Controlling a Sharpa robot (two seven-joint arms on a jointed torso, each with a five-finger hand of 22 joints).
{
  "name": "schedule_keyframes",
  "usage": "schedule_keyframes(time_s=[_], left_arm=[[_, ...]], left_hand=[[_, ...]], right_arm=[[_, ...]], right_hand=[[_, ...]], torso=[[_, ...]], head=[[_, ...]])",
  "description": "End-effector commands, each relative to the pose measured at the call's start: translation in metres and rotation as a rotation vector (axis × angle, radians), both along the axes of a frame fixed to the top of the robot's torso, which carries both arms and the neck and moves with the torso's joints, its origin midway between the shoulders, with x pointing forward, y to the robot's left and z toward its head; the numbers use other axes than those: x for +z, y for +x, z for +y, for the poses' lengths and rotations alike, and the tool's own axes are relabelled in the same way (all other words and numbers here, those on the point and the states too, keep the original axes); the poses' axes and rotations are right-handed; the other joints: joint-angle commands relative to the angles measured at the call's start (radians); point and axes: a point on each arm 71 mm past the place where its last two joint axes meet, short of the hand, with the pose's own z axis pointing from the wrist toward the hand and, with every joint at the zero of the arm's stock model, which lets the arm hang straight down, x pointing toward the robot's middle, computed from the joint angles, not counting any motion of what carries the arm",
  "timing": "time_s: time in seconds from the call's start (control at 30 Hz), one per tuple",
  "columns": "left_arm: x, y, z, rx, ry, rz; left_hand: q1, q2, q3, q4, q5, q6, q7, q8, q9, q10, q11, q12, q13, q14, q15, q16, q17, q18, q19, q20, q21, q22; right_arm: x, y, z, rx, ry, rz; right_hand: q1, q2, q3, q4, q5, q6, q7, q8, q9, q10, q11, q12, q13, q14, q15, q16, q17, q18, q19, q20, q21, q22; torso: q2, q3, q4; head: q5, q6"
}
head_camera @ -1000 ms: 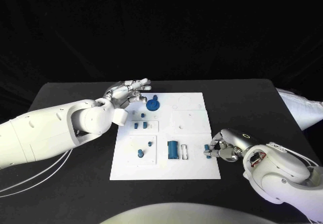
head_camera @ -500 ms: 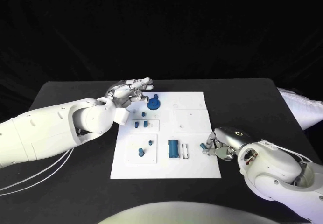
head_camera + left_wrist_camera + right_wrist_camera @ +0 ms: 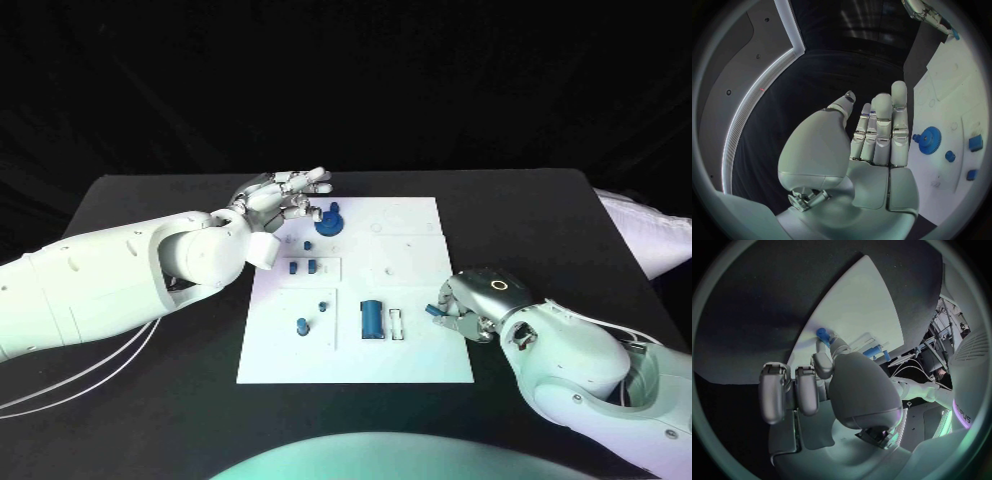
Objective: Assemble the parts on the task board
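The white task board (image 3: 411, 350) lies in the middle of the black table. My right hand (image 3: 464, 305) is at the board's right edge and pinches a small blue peg (image 3: 433, 311) at its fingertips; the peg (image 3: 823, 333) sits just over the board. Beside it a blue cylinder (image 3: 371, 318) lies on the board next to a narrow slot (image 3: 395, 325). My left hand (image 3: 289, 190) hovers by the board's far left corner with fingers (image 3: 882, 125) stretched out, holding nothing. A blue gear (image 3: 329, 222) stands just right of it, and the gear (image 3: 929, 136) also shows past those fingers.
Several small blue parts lie in the board's left recesses: a pair (image 3: 300, 268), one (image 3: 309, 244) above them, a peg (image 3: 302, 326) and a tiny piece (image 3: 322, 306). A white object (image 3: 642, 235) lies off the table's right edge.
My right hand has turned and shifted slightly towards the board's middle, and the small blue peg has come left with its fingertips. My left hand has barely moved.
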Motion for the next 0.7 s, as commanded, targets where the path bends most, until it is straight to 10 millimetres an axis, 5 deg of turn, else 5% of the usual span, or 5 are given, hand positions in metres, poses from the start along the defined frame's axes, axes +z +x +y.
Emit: schedule_keyframes(time_s=[0.03,0.47,0.7], left_arm=[[0.0008,-0.0006,-0.0027,-0.02,-0.012,-0.005],[0.0008,-0.0005,-0.0036,-0.021,-0.012,-0.005],[0.0009,-0.0007,-0.0031,-0.02,-0.012,-0.005]], left_hand=[[0.0,0.007,-0.005,-0.002,0.006,-0.008,0.0,0.006,0.0,-0.006,-0.001,0.005,0.002,-0.009,-0.001,0.003,-0.001,0.01,0.001,0.009,-0.006,-0.001],[-0.001,0.008,-0.007,-0.002,0.006,-0.009,0.0,0.006,0.0,-0.007,-0.001,0.007,0.002,-0.009,0.0,0.004,-0.002,0.01,0.0,0.009,-0.006,-0.001],[-0.001,0.008,-0.007,-0.002,0.006,-0.009,0.0,0.006,0.0,-0.007,-0.001,0.007,0.002,-0.01,0.0,0.004,-0.002,0.01,0.0,0.009,-0.006,-0.001]], right_arm=[[-0.0225,-0.0042,-0.0086,-0.016,-0.12,0.105],[-0.0255,-0.004,-0.0067,-0.054,-0.032,0.17],[-0.0199,-0.0041,-0.0055,-0.123,0.145,0.199]], right_hand=[[-0.001,-0.014,0.025,0.0,0.023,0.01,0.0,-0.007,0.002,-0.005,-0.002,-0.007,0.002,0.058,-0.006,-0.003,0.037,-0.009,0.0,-0.001,-0.003,0.023],[-0.009,-0.015,0.126,-0.009,0.07,0.01,0.001,-0.018,0.009,-0.005,-0.001,-0.01,0.003,0.059,-0.005,-0.003,0.041,-0.01,0.001,-0.001,-0.002,0.025],[-0.073,-0.04,0.187,0.009,0.113,0.01,0.0,-0.021,0.022,0.005,-0.002,-0.002,0.01,0.06,-0.006,-0.002,0.044,-0.01,0.003,-0.001,0.0,0.03]], torso=[[0.0,0.0,-0.0004],[0.0,0.0009,0.0005],[0.001,0.0007,0.0007]], head=[[-0.002,0.002],[-0.002,0.004],[0.0,0.005]])
